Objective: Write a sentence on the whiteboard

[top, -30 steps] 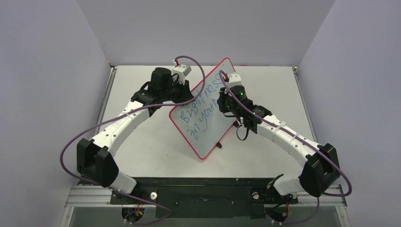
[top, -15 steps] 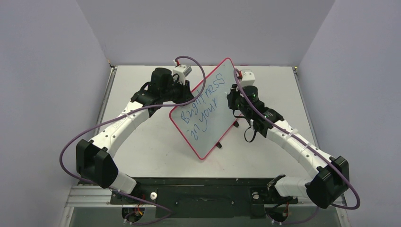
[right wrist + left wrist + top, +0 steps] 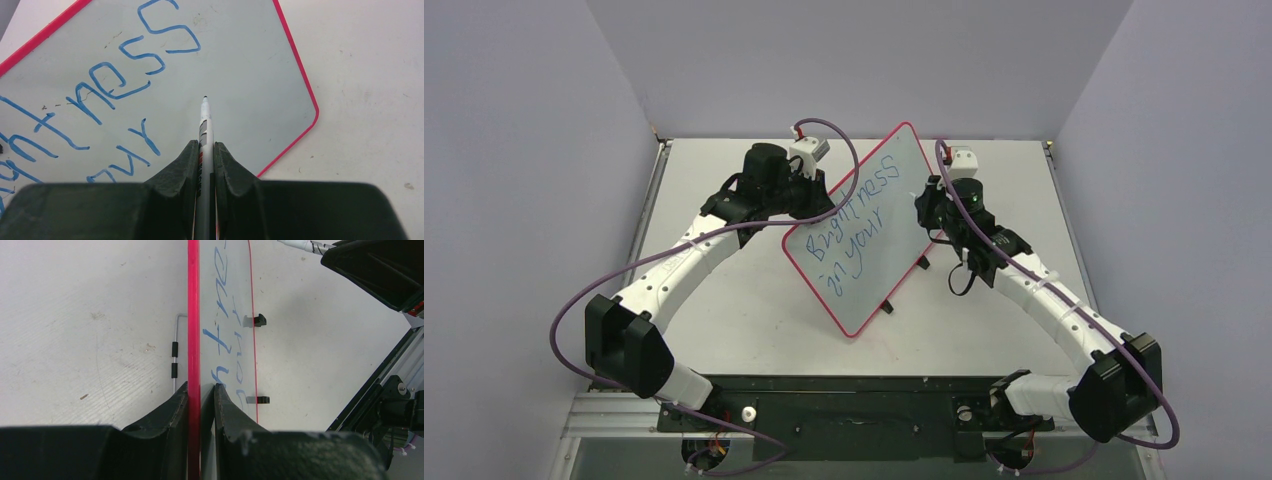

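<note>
The whiteboard (image 3: 879,225) stands tilted on its edge in the middle of the table, red-rimmed, its face (image 3: 235,70) towards the right arm. The sentence (image 3: 854,215) in blue marker reads "Brightness" above "in your". My left gripper (image 3: 814,192) is at the board's upper left edge; the left wrist view shows it (image 3: 201,387) shut on the red rim (image 3: 193,315). My right gripper (image 3: 929,198) hovers in front of the board's right part, shut (image 3: 205,145) on a white marker (image 3: 205,122) whose tip points at blank board below the final "s", apart from it.
Two small black clips (image 3: 886,306) (image 3: 924,262) sit on the board's lower right edge. A thin wire stand (image 3: 174,352) lies on the table behind the board. Grey walls close in the table on three sides. A black rail (image 3: 854,385) runs along the near edge.
My right arm has drawn back to the right with the marker still in its jaws. The left arm and the board have not moved.
</note>
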Robot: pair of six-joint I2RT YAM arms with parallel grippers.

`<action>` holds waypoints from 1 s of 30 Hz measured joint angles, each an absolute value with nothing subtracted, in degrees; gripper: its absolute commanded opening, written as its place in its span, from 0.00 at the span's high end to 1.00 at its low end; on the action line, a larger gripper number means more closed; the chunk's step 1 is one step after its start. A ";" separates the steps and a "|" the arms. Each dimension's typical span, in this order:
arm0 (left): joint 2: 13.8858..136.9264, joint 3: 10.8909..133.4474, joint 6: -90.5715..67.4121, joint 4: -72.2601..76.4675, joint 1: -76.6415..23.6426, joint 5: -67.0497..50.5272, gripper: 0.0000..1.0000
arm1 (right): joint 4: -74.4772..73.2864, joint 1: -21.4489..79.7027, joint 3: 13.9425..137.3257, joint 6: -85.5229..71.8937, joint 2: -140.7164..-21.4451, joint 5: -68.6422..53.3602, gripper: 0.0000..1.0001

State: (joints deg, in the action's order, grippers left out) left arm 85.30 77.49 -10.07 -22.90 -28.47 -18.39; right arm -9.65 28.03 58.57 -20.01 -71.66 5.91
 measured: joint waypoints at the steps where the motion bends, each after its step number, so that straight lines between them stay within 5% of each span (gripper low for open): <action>1: 85.30 77.49 -10.07 -22.90 -28.47 -18.39 1.00 | -9.47 27.77 58.57 -20.16 -71.70 5.43 1.00; 30: 85.27 77.49 -10.04 -22.87 -28.77 -18.17 1.00 | -5.98 26.55 55.20 -22.04 -73.89 -1.54 1.00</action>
State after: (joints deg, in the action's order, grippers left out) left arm 85.27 77.49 -10.04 -22.87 -28.77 -18.17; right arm -5.98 26.55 55.20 -22.04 -73.89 -1.54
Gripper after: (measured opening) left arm 0.143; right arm 0.098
